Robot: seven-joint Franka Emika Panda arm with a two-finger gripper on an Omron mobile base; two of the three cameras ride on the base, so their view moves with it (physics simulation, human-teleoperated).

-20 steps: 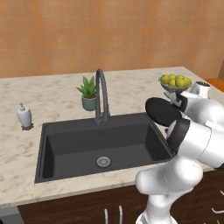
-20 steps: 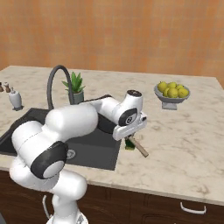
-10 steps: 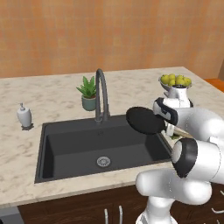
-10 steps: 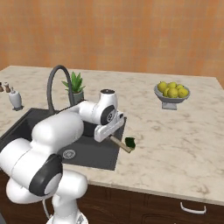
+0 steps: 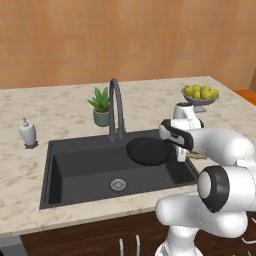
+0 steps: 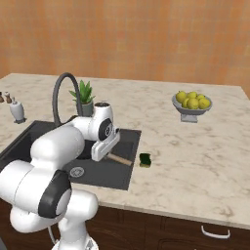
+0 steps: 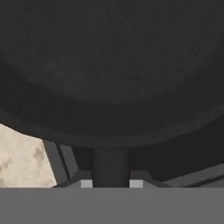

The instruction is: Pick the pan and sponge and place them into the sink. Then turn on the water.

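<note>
While the gripper clamps the pan by its handle over the sink's right end — sponge waiting on the counter — a tilted release could clip the rim.

An orange-brown wall rises behind a beige marble counter over dark cabinets.

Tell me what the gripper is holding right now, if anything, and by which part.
The gripper is shut on the round black frying pan, holding it by its light wooden handle, above the dark grey sink.
</note>
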